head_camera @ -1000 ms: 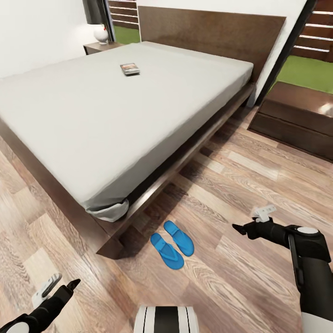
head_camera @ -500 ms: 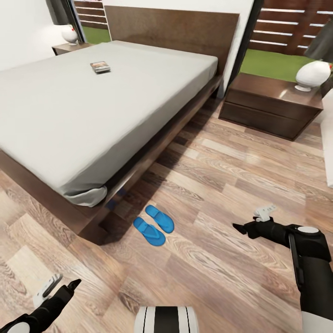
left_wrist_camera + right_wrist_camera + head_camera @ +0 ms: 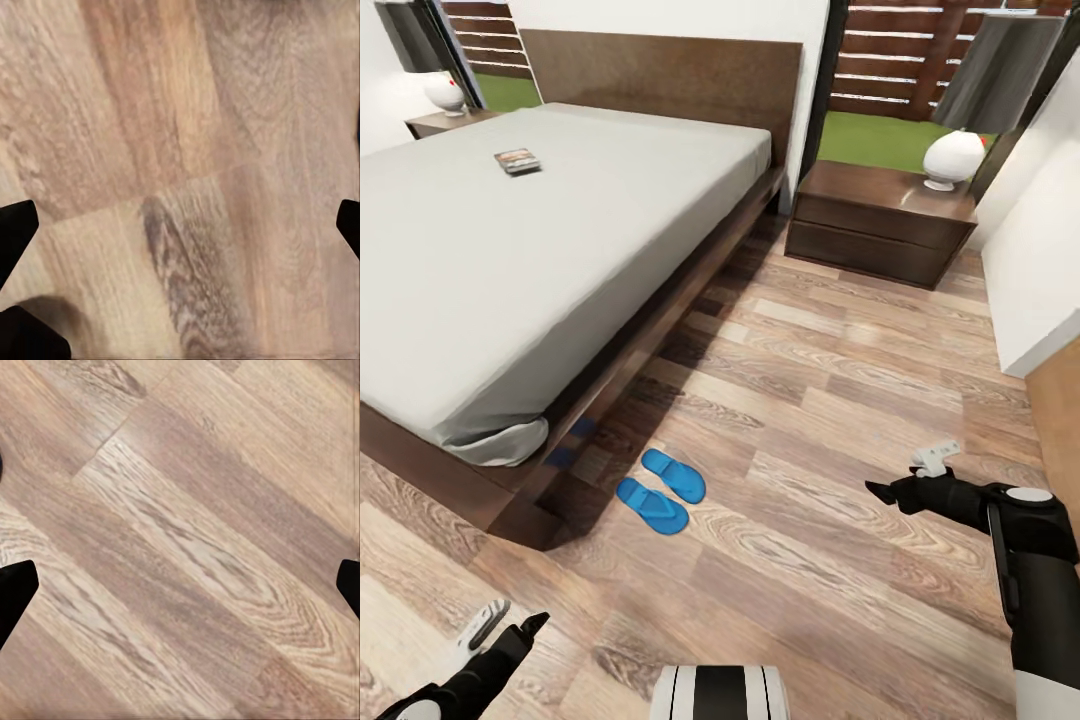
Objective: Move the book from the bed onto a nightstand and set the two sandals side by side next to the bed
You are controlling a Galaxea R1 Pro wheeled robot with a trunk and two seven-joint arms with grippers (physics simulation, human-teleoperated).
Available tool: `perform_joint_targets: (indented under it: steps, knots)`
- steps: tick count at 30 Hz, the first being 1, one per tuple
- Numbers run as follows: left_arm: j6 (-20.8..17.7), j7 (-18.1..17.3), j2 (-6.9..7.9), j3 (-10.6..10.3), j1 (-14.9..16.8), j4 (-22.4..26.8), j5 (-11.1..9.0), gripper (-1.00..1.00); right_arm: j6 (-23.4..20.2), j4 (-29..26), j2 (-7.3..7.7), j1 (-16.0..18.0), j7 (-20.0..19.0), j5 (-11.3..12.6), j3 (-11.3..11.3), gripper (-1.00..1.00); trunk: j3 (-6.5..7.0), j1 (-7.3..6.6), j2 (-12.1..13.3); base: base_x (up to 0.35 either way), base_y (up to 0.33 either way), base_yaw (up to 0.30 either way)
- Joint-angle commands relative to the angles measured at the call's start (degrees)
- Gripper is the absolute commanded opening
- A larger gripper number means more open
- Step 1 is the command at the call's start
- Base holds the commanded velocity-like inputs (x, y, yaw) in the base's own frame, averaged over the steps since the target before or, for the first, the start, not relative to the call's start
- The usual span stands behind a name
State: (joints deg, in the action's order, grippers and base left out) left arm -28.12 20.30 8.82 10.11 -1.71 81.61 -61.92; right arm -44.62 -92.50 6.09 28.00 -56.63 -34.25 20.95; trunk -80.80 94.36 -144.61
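Observation:
The book [image 3: 518,161] lies flat on the far part of the bed [image 3: 510,270], near the headboard. Two blue sandals [image 3: 673,474] [image 3: 651,504] lie side by side on the wooden floor beside the bed's near corner. One nightstand [image 3: 880,222] stands right of the headboard with a white lamp on it; another nightstand [image 3: 438,123] is at the far left. My left gripper [image 3: 508,620] hovers low at the near left, open and empty. My right gripper [image 3: 905,472] is open over bare floor, right of the sandals. In both wrist views the fingertips [image 3: 15,232] [image 3: 15,585] stand wide apart above floorboards.
A white lamp [image 3: 954,157] takes up the right end of the near nightstand's top. A white wall or cabinet [image 3: 1030,250] juts in at the right. Open wooden floor [image 3: 840,360] stretches between the bed and that wall.
The whole view has swung right, so the bed and sandals sit further left in the picture and the right nightstand shows fully. The right gripper nearly keeps its pose; the left has shifted slightly right.

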Motion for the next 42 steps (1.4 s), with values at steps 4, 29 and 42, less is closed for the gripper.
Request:
perform_joint_targets:
  steps: [4,29,42]
  knots:
    - [-0.14,0.25,-0.07,-1.09,0.2,-0.01,-0.58,1.0,-0.18,-0.05,0.0,0.09,-0.59,-0.56,0.04,1.0,0.86,-0.11,0.04,-0.009,-0.002,-0.266]
    - [-0.34,0.51,-0.25,-13.44,5.01,-0.7,1.46,1.0,-0.22,-0.03,-0.54,0.1,-0.59,-0.6,-0.05,1.0,6.4,-0.75,0.37,-0.002,0.0,-0.266]
    - [-1.11,0.11,-0.3,-18.74,10.31,0.34,4.5,1.0,-0.27,0.22,-2.47,0.08,-0.52,-0.64,-0.46,1.0,9.28,-1.09,0.55,0.0,0.0,-0.116]
